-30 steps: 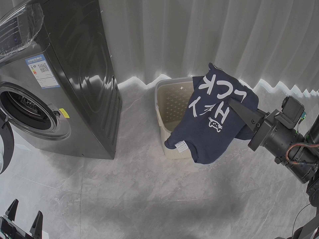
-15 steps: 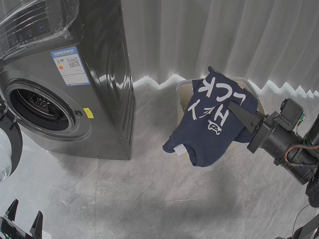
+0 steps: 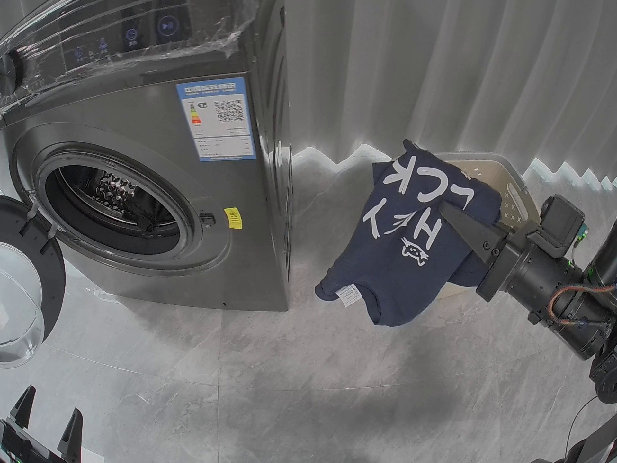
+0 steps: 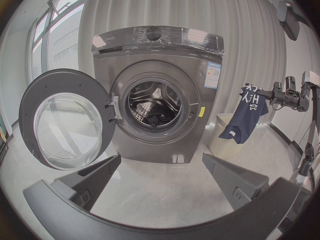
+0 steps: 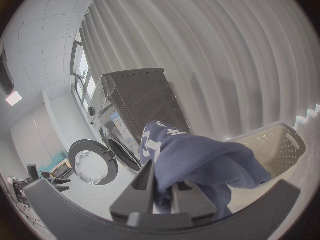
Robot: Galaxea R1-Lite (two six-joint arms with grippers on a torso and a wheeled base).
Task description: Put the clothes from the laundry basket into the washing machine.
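Note:
A navy T-shirt [image 3: 411, 239] with white lettering hangs from my right gripper [image 3: 464, 221], which is shut on it in the air over the floor, in front of the beige laundry basket [image 3: 514, 191]. The same navy T-shirt [image 5: 200, 157] bunches between the right gripper's fingers [image 5: 143, 187], with the laundry basket [image 5: 283, 144] behind it. The grey washing machine [image 3: 160, 162] stands to the left, its round door [image 3: 26, 290] swung open. Dark cloth [image 4: 154, 119] lies in the drum. My left gripper [image 3: 45, 419] sits low at the bottom left, open and holding nothing, facing the washing machine [image 4: 156, 94].
White curtains [image 3: 450, 59] hang behind the machine and basket. Bare grey tiled floor [image 3: 308, 368] stretches between me and the machine. The open door [image 4: 66, 117] juts out to the machine's left side.
The whole head view has swung toward the washing machine, so more of its front and drum shows. My right gripper still holds the T-shirt in about the same spot in the picture.

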